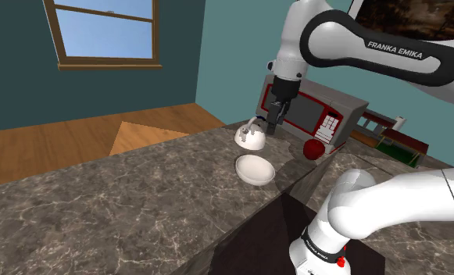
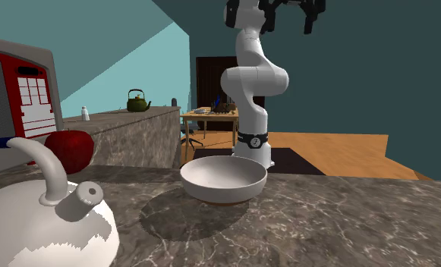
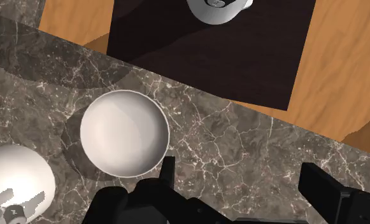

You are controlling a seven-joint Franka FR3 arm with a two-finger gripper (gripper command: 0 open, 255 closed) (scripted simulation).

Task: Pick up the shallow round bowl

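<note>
In the shoulder view we saw the white bowl [image 1: 255,169] resting on the marbled worktop [image 1: 100,211]. A white kettle [image 1: 250,135] stood just beyond it, and the gripper [image 1: 273,123] hung above them. In the second exterior view the bowl [image 2: 223,179] sat upright, well below the gripper [image 2: 291,19]. In the wrist view the gripper [image 3: 241,178] had its fingers [image 3: 167,170] apart, clasping nothing. The bowl [image 3: 125,132] lay outside them, beside the kettle [image 3: 14,181].

Even, fairly bright light, flat across the room. A window [image 1: 108,31] showing blue sky sits far left in the shoulder view. There is a soft round shadow on the marble counter [image 1: 100,219] under the bowl [image 2: 223,179], spilling toward the white kettle [image 2: 51,227]. The bowl's inside grades softly to grey. The kettle carries jagged grey shadow patches. A paler wedge lies on the wood floor [image 1: 139,137].
</note>
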